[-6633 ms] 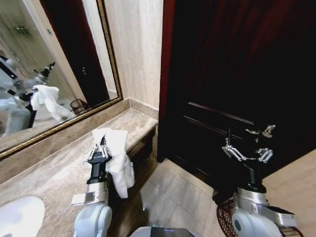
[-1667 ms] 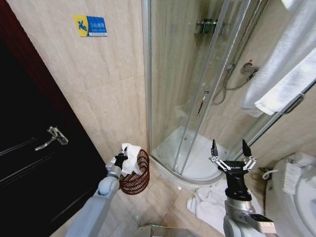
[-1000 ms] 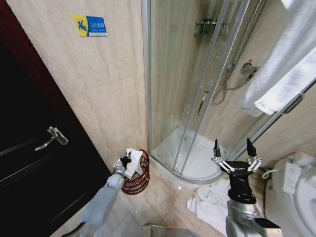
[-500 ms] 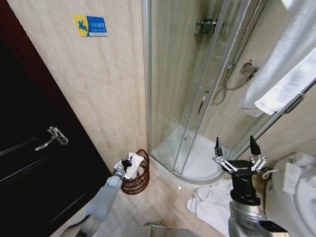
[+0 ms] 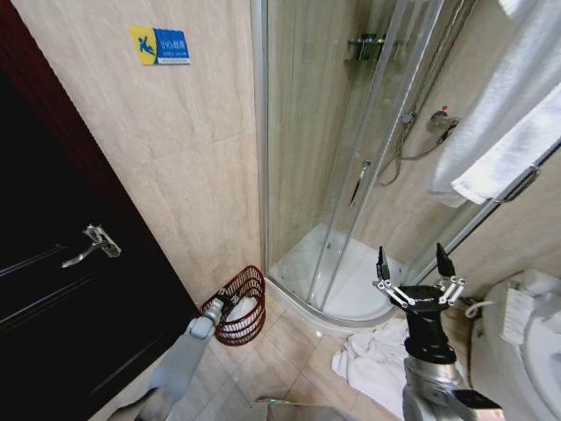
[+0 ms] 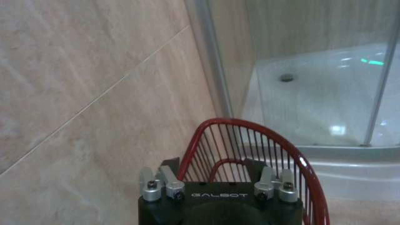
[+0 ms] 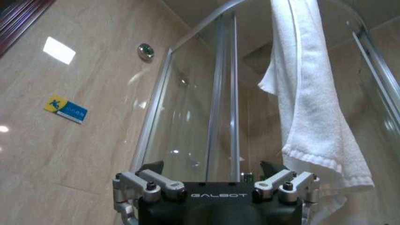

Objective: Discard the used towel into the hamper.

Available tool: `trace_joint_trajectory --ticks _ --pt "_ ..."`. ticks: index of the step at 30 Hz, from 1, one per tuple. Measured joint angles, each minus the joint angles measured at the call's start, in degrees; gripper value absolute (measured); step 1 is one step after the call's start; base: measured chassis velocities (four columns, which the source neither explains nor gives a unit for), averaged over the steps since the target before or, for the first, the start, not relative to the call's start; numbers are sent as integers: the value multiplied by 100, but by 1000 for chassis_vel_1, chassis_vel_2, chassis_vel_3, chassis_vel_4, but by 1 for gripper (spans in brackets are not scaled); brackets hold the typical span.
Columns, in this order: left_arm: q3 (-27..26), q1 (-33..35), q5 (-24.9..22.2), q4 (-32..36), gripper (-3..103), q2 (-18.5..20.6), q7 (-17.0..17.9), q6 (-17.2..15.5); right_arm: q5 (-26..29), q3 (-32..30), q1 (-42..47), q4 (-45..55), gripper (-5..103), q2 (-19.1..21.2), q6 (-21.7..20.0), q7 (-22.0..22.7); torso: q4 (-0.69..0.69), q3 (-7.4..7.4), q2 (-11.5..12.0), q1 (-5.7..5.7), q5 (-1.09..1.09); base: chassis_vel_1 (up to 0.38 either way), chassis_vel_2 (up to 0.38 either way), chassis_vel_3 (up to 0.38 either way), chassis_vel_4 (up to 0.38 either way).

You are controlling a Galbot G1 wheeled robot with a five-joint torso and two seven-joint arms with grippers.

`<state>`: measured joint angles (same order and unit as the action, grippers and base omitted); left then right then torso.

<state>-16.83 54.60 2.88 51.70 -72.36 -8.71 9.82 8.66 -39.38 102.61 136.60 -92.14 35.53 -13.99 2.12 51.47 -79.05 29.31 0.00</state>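
hamper (image 5: 238, 305): reddish-brown wire, tilted, on floor by shower | towel (image 5: 242, 309): white, bunched inside

The left gripper (image 6: 218, 176) hangs with jaws parted over the hamper (image 6: 284, 154).

You are looking at a bathroom with beige stone-tile walls (image 5: 188, 167). A small blue sign (image 5: 160, 45) is fixed high on the wall, and a dark wooden door (image 5: 53, 289) with a metal lever handle (image 5: 95, 241) stands beside it. A curved glass shower enclosure (image 5: 351, 149) has a white tray (image 5: 351, 281), a shower hose (image 5: 421, 140) and a high shelf (image 5: 368, 44). White towels (image 5: 508, 149) hang on a rail, and more white cloth (image 5: 377, 360) lies crumpled on the tiled floor (image 5: 280, 360). Light glares on the glass.
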Motion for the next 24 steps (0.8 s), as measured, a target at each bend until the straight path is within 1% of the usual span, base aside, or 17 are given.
trace_joint_trajectory --ticks 1,3,4,5,7,8,10,11,12,13,15,16,19,22,23,24 --pt "0 0 0 0 75 0 0 0 0 0 0 0 100 0 0 0 0 0 0 0 0 0 0 0 0" --pt "-75 260 74 431 86 13 17 -287 -5 28 -9 -6 100 0 2 -10 0 0 0 0 -1 0 0 0 0" --pt "-75 260 74 431 86 13 17 -287 -5 28 -9 -6 100 0 2 -10 0 0 0 0 -1 0 0 0 0" --pt "-112 385 134 645 86 27 -20 -382 -7 30 -15 -6 100 0 -1 -12 0 0 0 0 -1 0 0 0 0" --pt "-165 629 147 1055 97 70 -102 -664 -9 24 -20 -6 100 0 -6 -15 0 0 0 0 0 0 0 0 0" --pt "-165 629 147 1055 97 70 -102 -664 -9 24 -20 -6 100 0 -6 -15 0 0 0 0 0 0 0 0 0" --pt "-206 828 74 1383 99 116 -296 -888 -9 19 -9 -6 100 0 -6 -16 0 0 0 0 0 0 0 0 0" --pt "-222 912 -16 1518 100 134 -385 -937 -8 15 2 -6 100 0 -4 -16 1 0 0 0 0 0 0 0 0" --pt "-222 912 -16 1518 100 134 -385 -937 -8 15 2 -6 100 0 -4 -16 1 0 0 0 0 0 0 0 0" --pt "-229 994 -176 1674 100 148 -429 -957 -7 11 14 -4 100 0 2 -16 1 0 0 0 0 0 0 0 0" --pt "-246 1145 -469 1979 100 168 -468 -1025 -3 -5 42 9 100 0 5 -7 0 0 0 0 0 0 0 0 0" --pt "-246 1145 -469 1979 100 168 -468 -1025 -3 -5 42 9 100 0 5 -7 0 0 0 0 0 0 0 0 0" --pt "-271 1308 -697 2333 100 201 -504 -1053 26 -70 90 48 100 0 -8 66 0 0 0 0 0 0 0 0 0" --pt "-299 1408 -750 2576 100 211 -465 -1062 65 -116 109 85 100 0 -52 109 0 0 0 0 -1 0 0 0 0" --pt "-318 1491 -745 2808 100 245 -463 -1190 87 -137 109 95 100 0 -77 120 -1 0 0 0 -1 0 0 0 0" --pt "-318 1491 -745 2808 100 245 -463 -1190 87 -137 109 95 100 0 -77 120 -1 0 0 0 -1 0 0 0 0"
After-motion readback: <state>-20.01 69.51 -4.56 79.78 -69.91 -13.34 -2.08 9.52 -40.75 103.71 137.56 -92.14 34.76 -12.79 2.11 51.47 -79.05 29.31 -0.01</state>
